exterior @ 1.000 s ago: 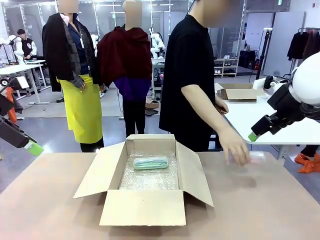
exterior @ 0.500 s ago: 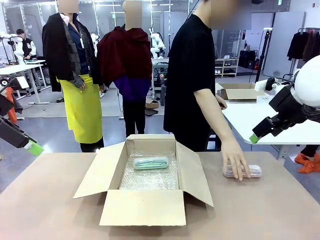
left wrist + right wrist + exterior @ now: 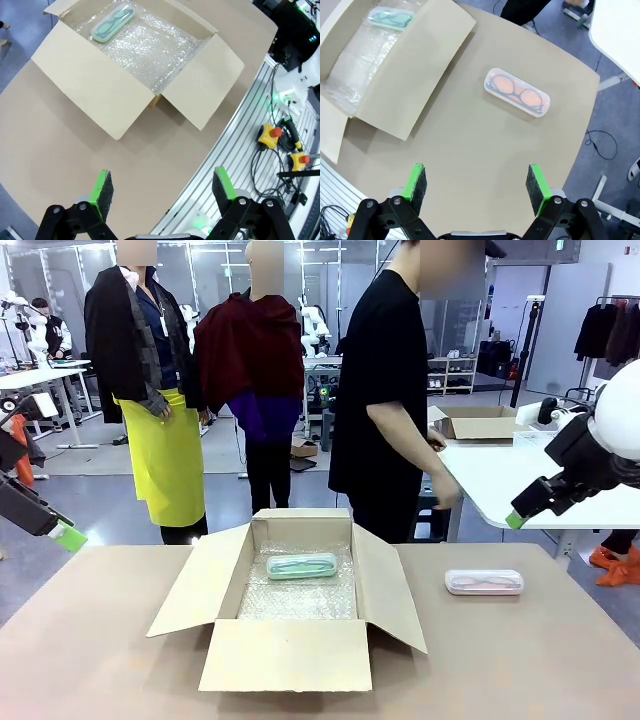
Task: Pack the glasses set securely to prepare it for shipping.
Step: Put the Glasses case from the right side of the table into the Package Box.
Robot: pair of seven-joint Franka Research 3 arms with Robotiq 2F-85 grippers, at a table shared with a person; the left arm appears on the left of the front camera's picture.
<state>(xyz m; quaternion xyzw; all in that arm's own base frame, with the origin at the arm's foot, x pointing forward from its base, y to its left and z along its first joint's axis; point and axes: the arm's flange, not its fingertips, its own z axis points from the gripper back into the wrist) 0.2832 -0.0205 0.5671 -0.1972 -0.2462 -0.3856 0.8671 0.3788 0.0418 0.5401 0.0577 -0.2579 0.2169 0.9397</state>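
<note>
Brown tabletop [image 3: 520, 660] runs out in front of me, with an open cardboard box [image 3: 285, 655] in the middle, lined with bubble wrap [image 3: 300, 595]. The mint green case [image 3: 302, 565] lies flat on that wrap, toward the far end of the box. The pale pink case [image 3: 484, 582] is not packed yet. It lies flat on the bare table on the right side of the box, clear of the right flap, and nothing touches it. The person [image 3: 390, 390] stands at the far side, turned away toward another table, hands off mine.

My right gripper [image 3: 476, 175] hangs above the table with its fingers wide apart and nothing between them. From there the pink case [image 3: 517, 92] lies ahead of the fingers and a little to one side. Its long axis runs slantwise to the line between my two pads, so I judge the wrist must turn before the pads can close across its narrow width. My left gripper [image 3: 161, 180] is also spread wide and empty, out on the left side of the box, with the box between it and the pink case, so the right arm is the nearer one.

The pink case is shallow with rounded ends. Its lid is see-through, showing dark-rimmed glasses with orange-tinted lenses. It looks smooth and could slip.
</note>
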